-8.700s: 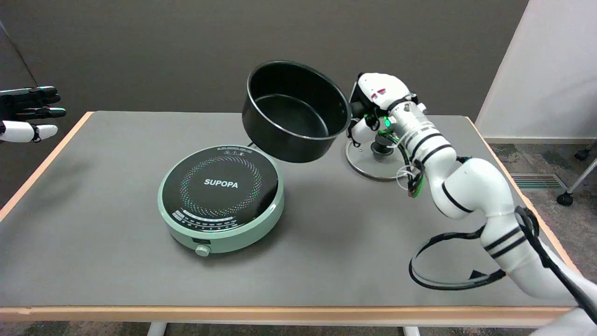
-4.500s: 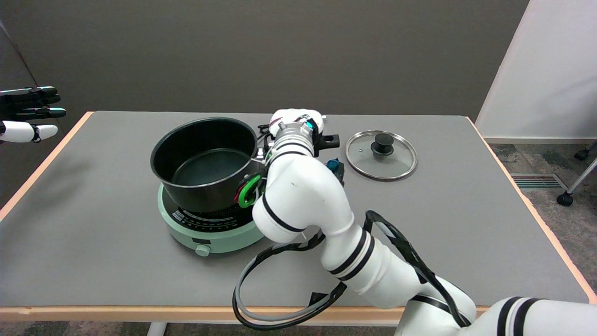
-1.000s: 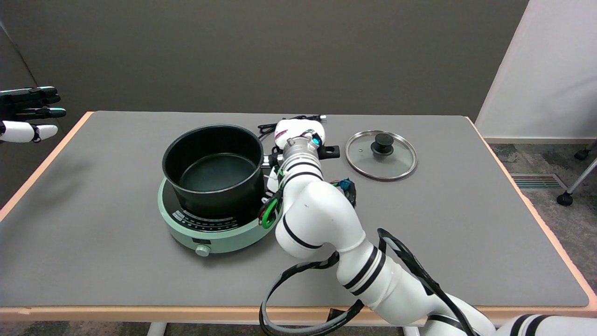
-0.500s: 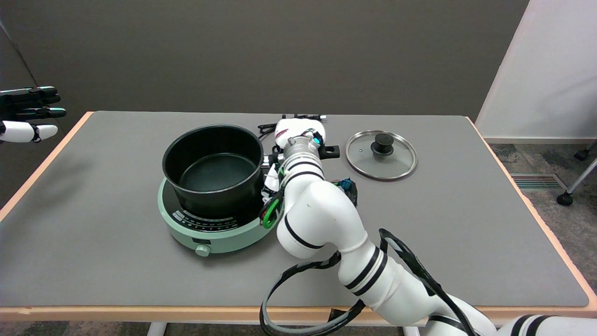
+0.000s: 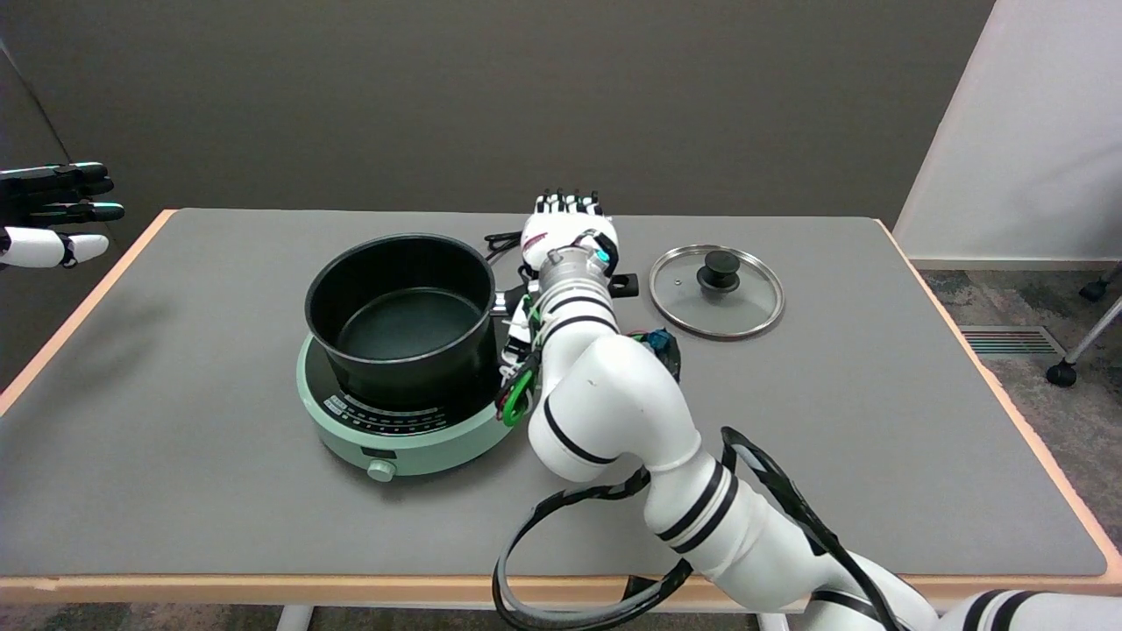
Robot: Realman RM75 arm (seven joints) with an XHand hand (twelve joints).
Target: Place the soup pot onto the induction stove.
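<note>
The light is even and soft, and it seems to come from above. The picture is sharp in almost all parts. The grey table (image 5: 219, 491) shows no hard glare. Left of the right hand (image 5: 568, 235), the soup pot (image 5: 399, 311) is very dark inside, with only a thin bright line on its rim. The induction stove (image 5: 412, 438) below it throws a soft, short shadow on the table toward the camera. Right of the hand, the glass lid (image 5: 717, 290) gives a weak shine on its metal ring. The white arm (image 5: 614, 403) near the hand is bright but not overexposed. The wall behind the hand is dim. The fingers (image 5: 568, 200) look small and slightly unclear.
</note>
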